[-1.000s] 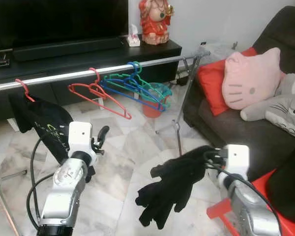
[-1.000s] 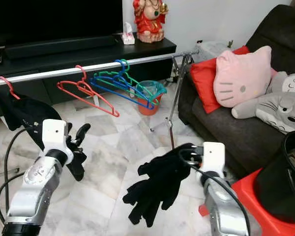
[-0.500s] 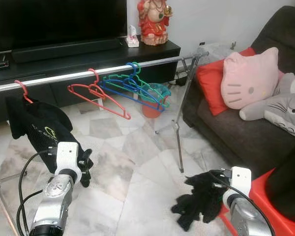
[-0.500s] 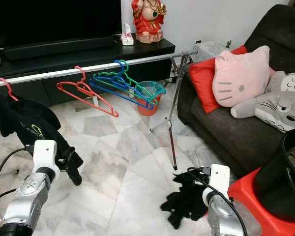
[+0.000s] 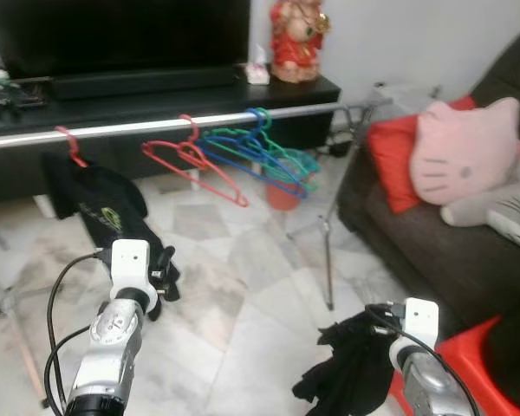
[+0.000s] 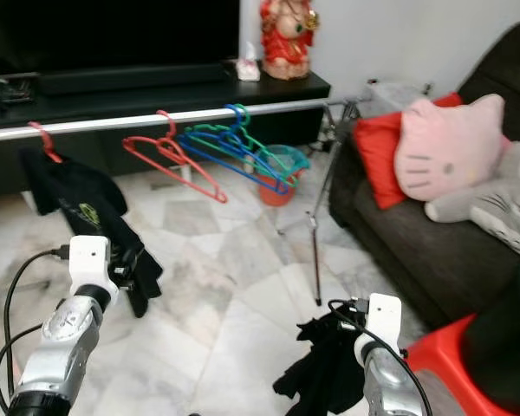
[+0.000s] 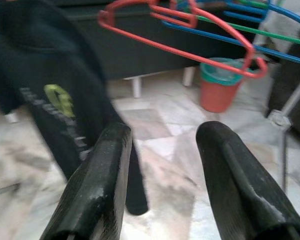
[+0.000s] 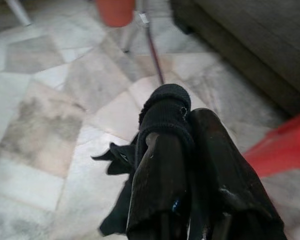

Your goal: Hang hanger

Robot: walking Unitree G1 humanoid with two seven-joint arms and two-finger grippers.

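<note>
2 silver arms (image 5: 113,347), white wrist blocks (image 5: 130,260), black cables (image 5: 59,295), black jaws.

Even, soft indoor light; the head views are slightly blurred throughout; the marble floor (image 5: 243,295) shows a pale sheen; the black garment (image 7: 50,100) in the left wrist view is smeared.

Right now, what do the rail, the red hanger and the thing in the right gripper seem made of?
Rail: probably metal, shiny silver.
Red hanger: likely plastic or coated wire, thin and glossy.
Black garment in the right gripper: soft knit fabric, limp, with a ribbed edge.
</note>
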